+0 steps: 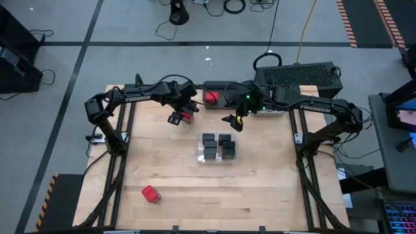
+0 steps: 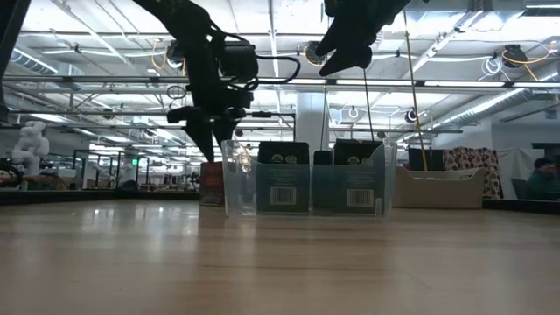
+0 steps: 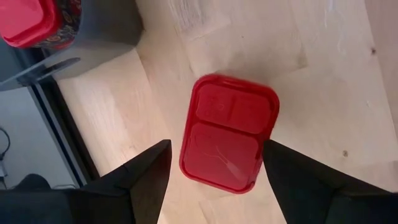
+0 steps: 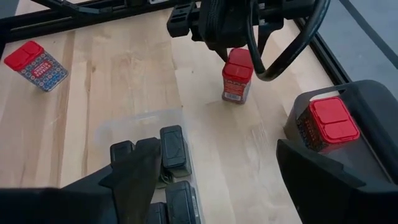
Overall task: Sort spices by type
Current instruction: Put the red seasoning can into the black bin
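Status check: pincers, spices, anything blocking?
Left pincer closed on upright red-topped spice, gripping. Right pincer open, hovering beside. Black spices in clear bin. Nothing blocking.

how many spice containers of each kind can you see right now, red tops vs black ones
red-topped containers: 3 (one under the left gripper at, one in the dark grey bin at, one lying alone at)
black containers: 6, in the clear bin, e.g.
total: 9
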